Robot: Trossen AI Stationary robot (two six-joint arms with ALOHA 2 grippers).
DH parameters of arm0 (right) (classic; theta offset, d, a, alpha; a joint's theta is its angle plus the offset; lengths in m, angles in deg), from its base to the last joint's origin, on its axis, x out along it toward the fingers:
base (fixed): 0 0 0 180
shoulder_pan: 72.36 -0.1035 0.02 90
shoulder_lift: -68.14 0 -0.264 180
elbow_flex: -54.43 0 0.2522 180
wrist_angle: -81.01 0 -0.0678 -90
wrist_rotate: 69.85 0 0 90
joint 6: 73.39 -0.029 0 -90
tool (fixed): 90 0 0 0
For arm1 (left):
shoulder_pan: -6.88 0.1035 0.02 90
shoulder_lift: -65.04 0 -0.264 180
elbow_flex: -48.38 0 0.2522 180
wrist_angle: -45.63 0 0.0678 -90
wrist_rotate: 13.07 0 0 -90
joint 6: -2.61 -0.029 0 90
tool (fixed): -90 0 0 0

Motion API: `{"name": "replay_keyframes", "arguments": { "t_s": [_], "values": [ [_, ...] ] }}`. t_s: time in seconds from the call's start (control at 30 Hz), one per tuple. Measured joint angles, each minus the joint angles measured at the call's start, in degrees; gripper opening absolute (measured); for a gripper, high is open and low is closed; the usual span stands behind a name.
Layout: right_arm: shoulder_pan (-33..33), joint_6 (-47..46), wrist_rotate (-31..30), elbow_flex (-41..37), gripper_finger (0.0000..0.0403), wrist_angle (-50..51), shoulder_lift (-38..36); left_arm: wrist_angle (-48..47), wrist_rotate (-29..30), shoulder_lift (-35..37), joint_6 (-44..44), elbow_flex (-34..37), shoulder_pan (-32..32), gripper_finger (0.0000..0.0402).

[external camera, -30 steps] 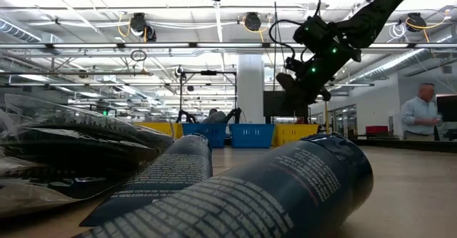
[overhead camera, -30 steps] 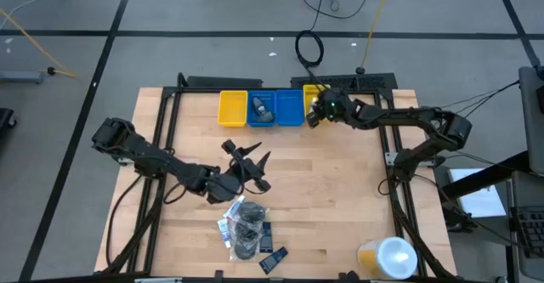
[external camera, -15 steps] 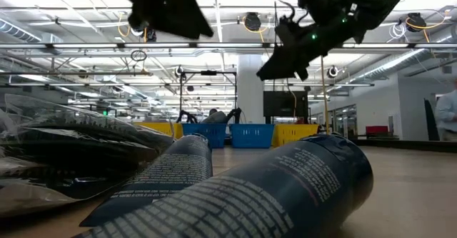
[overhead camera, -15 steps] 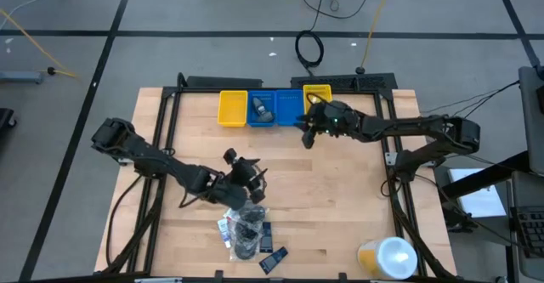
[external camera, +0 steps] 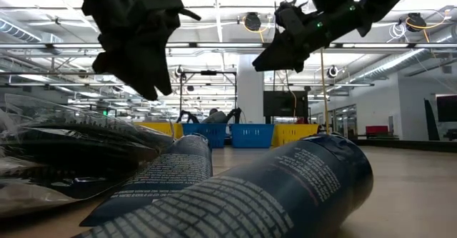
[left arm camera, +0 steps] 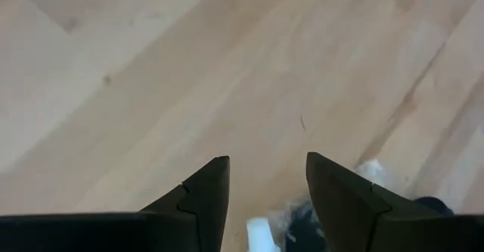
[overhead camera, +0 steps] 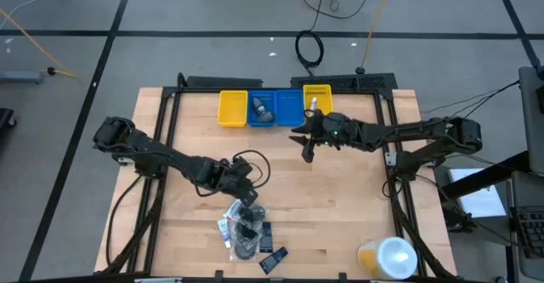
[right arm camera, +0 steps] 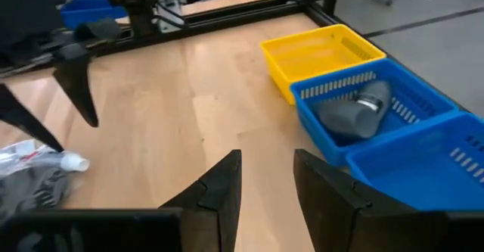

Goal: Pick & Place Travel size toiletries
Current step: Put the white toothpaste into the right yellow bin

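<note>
Near the front of the wooden table [overhead camera: 340, 206], the toiletries [overhead camera: 246, 230] lie in a loose pile — small tubes, dark pieces and packets, some in clear wrap. Left gripper [overhead camera: 247, 189] sits just above the pile's back edge, fingers spread part way, nothing between them; left wrist view shows bare wood in the gap with a white tube tip [left arm camera: 259, 236] and dark items at the pile's edge just past the fingertips. Right gripper [overhead camera: 306, 144] hangs over the table just in front of the bins, fingers apart and empty. Along the back edge stand four bins in a row — yellow bin [overhead camera: 232, 109], blue bin [overhead camera: 260, 110] with a grey bottle [overhead camera: 261, 110] lying in it, a second blue bin [overhead camera: 290, 108] and another yellow bin [overhead camera: 318, 98]. Large yellow container [overhead camera: 387, 257] with white lid lies at the front right corner, well apart from the pile.
</note>
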Motion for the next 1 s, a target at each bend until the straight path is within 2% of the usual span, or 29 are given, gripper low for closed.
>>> {"name": "replay_keyframes", "arguments": {
  "t_s": [0.43, 1.0],
  "values": [
    [-2.6, 1.0, 0.0, 0.0, 0.0116, -0.8, 0.0, -3.9, -12.8, -9.1, 6.0, 0.0, -0.4, 0.0177],
    [-2.7, 2.2, 0.0, 0.0, 0.0116, -2.4, 0.0, -3.5, -13.6, -10.9, 5.9, 0.0, -0.4, 0.0177]
  ]
}}
